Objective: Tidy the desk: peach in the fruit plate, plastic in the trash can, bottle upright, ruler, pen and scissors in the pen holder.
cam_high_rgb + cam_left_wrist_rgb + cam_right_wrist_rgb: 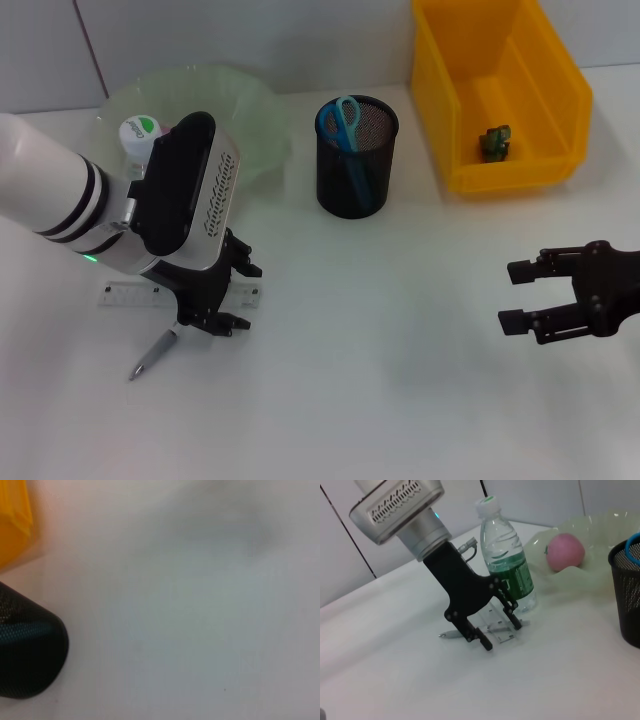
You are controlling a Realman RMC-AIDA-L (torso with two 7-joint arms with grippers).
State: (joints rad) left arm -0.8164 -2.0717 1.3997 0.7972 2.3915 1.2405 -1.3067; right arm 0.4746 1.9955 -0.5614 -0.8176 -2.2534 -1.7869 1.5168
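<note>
Low in the left of the head view, the left gripper [232,296] spreads its fingers over a clear plastic ruler [125,294], a grey pen [154,354] beside it. A green-labelled bottle [507,560] stands upright. Blue scissors [345,122] sit in the black mesh pen holder [355,160]. The right gripper [522,296] hangs open at right.

Plain white bench [400,400], smooth and matte, with soft shadows under even, diffuse light. Behind it, pale wall panels [530,500] split by thin dark seams [350,535], meeting the bench's far edge.
</note>
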